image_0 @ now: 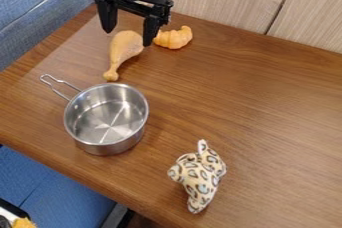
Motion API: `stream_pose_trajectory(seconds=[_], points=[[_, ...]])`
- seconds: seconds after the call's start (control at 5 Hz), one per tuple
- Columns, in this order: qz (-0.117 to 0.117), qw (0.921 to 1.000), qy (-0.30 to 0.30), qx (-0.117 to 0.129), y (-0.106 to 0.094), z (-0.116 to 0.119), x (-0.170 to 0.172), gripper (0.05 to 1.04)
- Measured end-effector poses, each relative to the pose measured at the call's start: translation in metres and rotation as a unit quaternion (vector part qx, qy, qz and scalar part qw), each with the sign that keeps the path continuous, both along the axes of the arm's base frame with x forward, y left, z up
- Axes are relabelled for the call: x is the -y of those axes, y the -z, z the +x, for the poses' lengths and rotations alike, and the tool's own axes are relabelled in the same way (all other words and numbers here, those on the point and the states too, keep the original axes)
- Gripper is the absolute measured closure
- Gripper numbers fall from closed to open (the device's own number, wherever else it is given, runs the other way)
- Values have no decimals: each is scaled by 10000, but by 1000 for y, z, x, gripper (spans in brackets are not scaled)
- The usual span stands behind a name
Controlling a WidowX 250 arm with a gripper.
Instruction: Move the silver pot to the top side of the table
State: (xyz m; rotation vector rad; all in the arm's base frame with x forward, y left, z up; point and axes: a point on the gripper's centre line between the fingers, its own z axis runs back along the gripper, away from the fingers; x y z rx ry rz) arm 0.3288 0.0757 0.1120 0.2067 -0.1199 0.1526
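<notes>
Upright silver pot (pixel 107 117), long axis diagonal, handle (pixel 65 83) toward the view's upper left; pincer (pixel 128 36) tips wide apart.

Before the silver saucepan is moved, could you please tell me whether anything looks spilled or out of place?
Nothing looks spilled, and the saucepan sits upright. Only the spotted plush animal, near the table's edge, seems slightly odd beside cookware.

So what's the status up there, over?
Gripper open, empty, over drumstick. Pot upright near front edge, not at top yet. Drumstick and croissant beyond it.
</notes>
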Motion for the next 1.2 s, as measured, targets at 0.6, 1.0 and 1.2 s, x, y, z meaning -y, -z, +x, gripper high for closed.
stream_pose_trajectory(seconds=[0.6,1.0,1.2], points=[[-415,9980,-333,-340,22,-17,-10,83],[-446,9966,-684,-56,-12,-66,-9,83],[-490,9968,-631,-31,-21,-98,-4,83]])
